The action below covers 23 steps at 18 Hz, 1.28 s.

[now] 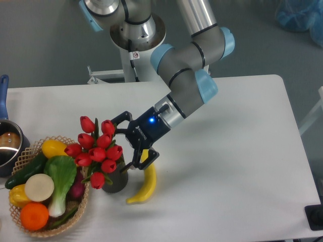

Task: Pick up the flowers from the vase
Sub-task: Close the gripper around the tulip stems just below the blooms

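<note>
The red tulips (98, 151) stand in the dark vase (115, 181) beside the banana (145, 184). The gripper (122, 143) has its fingers (120, 119) spread wide beside the blooms. It should pinch gently, then lift straight up.

A single fixed camera looks down on the white desk (227, 166) from above and in front, facing the arm's base (137, 35) at the far edge. It sits at middling range: nearly the full width of the desk fits, with grey floor showing beyond and to the right. The woven basket (28, 151) is wholly in view at the lower left, but a pot (7, 146) is cut off at the left border. The tool (126, 143) sits a little left of centre, reaching toward the flowers (98, 148). The tilt is probably steep, though that is hard to judge exactly.
</note>
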Motion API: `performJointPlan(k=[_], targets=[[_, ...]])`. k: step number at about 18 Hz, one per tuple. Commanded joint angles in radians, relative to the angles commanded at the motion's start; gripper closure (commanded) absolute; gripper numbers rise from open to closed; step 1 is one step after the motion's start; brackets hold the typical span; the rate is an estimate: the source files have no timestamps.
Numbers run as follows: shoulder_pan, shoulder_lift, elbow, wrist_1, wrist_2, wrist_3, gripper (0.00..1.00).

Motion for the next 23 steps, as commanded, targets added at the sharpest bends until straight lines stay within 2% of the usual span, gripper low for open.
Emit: performJointPlan(k=[9, 14, 20, 21, 23], targets=[[-0.005, 0.0, -0.009, 0.0, 0.002, 0.002, 0.0], [-0.018, 0.009, -0.043, 0.002, 0.002, 0.009, 0.0], [-0.018, 0.015, -0.052, 0.002, 0.002, 0.015, 0.0], [-0.018, 0.017, -0.054, 0.002, 0.0, 0.014, 0.06], [-0.017, 0.018, -0.06, 0.002, 0.0, 0.014, 0.25]])
